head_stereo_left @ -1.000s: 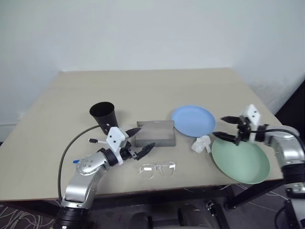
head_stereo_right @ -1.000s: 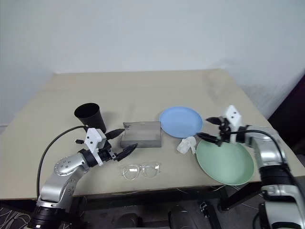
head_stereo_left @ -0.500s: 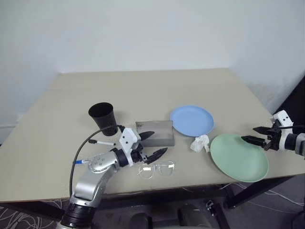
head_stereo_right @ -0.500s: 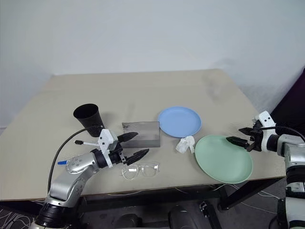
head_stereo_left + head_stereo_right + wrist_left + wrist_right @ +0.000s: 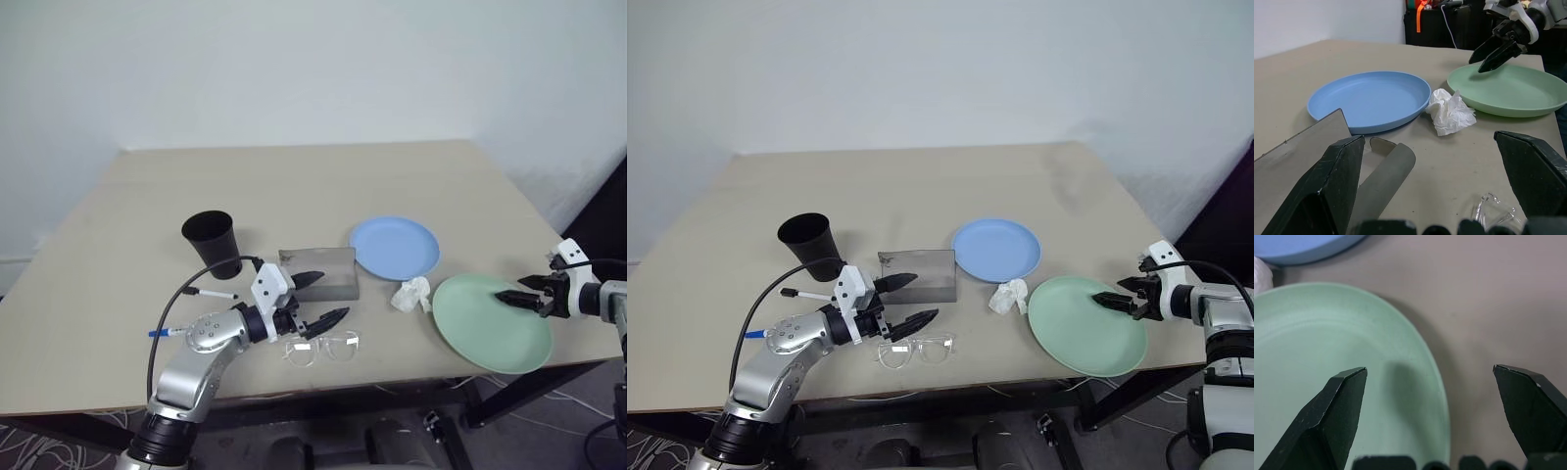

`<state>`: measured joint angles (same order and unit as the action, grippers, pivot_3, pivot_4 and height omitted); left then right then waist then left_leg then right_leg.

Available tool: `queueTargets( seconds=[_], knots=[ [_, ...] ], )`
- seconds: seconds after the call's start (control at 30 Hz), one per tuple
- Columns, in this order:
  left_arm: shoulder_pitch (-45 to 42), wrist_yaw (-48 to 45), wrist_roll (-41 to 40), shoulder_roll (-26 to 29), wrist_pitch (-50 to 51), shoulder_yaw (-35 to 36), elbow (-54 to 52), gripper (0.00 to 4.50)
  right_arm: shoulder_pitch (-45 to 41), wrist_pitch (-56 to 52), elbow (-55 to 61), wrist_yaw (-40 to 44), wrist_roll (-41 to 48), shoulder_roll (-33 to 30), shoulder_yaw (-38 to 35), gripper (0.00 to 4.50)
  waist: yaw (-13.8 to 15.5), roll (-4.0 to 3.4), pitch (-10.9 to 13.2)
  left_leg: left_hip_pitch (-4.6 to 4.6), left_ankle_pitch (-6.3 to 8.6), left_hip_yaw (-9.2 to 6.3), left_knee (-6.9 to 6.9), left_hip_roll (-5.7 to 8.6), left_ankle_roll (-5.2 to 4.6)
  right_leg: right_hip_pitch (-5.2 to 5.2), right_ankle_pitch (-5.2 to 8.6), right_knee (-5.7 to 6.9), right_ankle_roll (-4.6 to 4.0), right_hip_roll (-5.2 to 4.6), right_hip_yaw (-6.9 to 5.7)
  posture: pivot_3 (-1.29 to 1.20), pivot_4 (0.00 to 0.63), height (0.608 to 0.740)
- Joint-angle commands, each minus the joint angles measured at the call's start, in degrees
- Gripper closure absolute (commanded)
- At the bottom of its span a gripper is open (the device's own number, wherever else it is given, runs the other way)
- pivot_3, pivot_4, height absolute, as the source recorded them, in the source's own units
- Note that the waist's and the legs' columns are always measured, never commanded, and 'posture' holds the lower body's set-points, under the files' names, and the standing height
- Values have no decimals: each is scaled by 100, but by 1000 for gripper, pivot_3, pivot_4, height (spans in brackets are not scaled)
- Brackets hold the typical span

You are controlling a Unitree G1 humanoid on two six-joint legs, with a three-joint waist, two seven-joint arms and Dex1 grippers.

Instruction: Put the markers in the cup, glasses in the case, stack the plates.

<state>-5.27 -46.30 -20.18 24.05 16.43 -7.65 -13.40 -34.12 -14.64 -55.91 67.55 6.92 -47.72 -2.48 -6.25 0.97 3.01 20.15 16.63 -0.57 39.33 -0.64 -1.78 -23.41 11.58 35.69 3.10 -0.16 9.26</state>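
Across the beige table (image 5: 294, 176), the far half lies bare up to the wall, giving open room behind all objects; everything sits in the near half; the mint green plate (image 5: 490, 323) lies at the near right corner, its rim close to the front edge; the light blue plate (image 5: 396, 247) lies just behind and to its left, apart from it, with a crumpled tissue (image 5: 412, 294) between the two; the grey case (image 5: 318, 273) rests left of the blue plate, near it; the black cup (image 5: 213, 241) stands upright further left; the glasses (image 5: 323, 346) lie in front of the case, near the front edge; two markers lie left of the left arm, one black-tipped (image 5: 211, 293) near the cup, one blue-capped (image 5: 165, 333) nearer the front edge. Left gripper (image 5: 315, 300), fingers spread wide and empty, hovers between case and glasses, having shifted rightward from a second ago; right gripper (image 5: 518, 292), equally wide and empty, straddles the green plate's right rim, having swung out from the plate's left side and lowered.
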Motion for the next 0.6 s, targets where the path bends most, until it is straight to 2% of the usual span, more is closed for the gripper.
queueTargets(
  seconds=[0.03,0.1,0.3,0.43,0.5,0.6],
  knots=[
    [-114,-29,-15,26,-36,27,-65,0,-211,96,-48,81,-8,-11,-52,407,0,0,0,0,0,1,0,0,0,0,0,0,0,0,1,0,0,740],
    [-135,-36,-5,25,-43,24,-41,0,-223,102,-87,111,-10,-1,-59,939,0,0,0,0,0,1,0,0,0,0,0,0,0,0,1,0,0,740],
    [-156,-46,13,28,-67,16,-13,0,-251,100,-126,144,-12,21,-67,2997,0,0,0,0,0,0,0,0,0,0,0,0,0,0,1,0,0,740],
    [-156,-53,26,39,-74,18,-7,0,-255,109,-173,131,-33,50,-53,2997,-1,0,0,0,0,0,0,0,0,0,0,1,0,1,2,0,0,740],
    [-153,-53,32,42,-78,18,-8,0,-251,102,-193,133,-48,70,-37,3503,0,0,0,-1,0,1,0,0,0,0,0,1,0,1,2,0,0,740],
    [-150,-57,37,44,-81,17,-11,0,-236,101,-198,144,-62,103,-18,4488,-13,4,-1,-2,0,0,0,0,0,0,0,1,0,1,2,0,0,740]
  ],
)
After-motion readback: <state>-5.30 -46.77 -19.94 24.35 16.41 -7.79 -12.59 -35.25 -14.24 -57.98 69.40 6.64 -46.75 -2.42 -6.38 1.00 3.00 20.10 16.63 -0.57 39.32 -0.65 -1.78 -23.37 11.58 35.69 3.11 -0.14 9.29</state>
